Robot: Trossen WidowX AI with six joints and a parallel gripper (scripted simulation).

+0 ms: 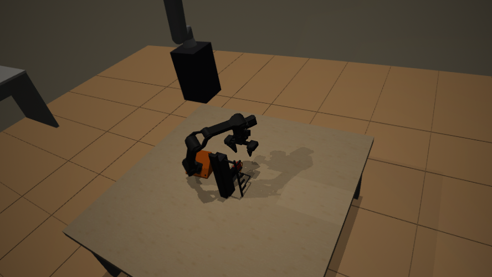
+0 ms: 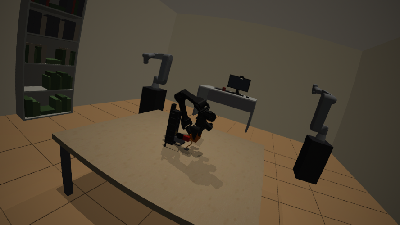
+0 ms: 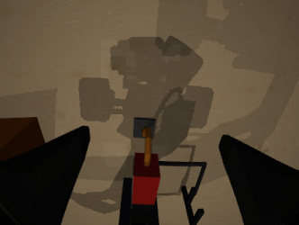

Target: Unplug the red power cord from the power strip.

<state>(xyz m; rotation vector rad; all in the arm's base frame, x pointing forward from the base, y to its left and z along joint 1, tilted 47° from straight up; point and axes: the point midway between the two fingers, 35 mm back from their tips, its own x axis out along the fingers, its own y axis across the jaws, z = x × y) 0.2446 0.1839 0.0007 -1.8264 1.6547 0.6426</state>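
Observation:
The power strip [image 1: 221,177] [image 2: 170,128] stands upright as a tall black block. The red plug [image 1: 238,165] [image 2: 186,137] [image 3: 146,190] is beside its socket side, above the table, with a black part toward the strip. I cannot tell whether a gap separates them. The orange cord [image 2: 190,144] [image 3: 148,150] runs from the plug down to a small dark square piece [image 2: 186,149] [image 3: 139,127] on the table. My gripper [image 1: 242,153] [image 3: 158,138] is wide open and empty. Its fingertips are above the plug in the top view and stand apart on either side in the wrist view.
An orange box [image 1: 203,164] [image 2: 195,137] [image 3: 20,135] stands near the arm's base. A thin black frame with short bars [image 1: 240,182] [image 3: 182,164] stands beside the strip. The table [image 1: 172,220] [image 2: 111,148] carries the arm and these things.

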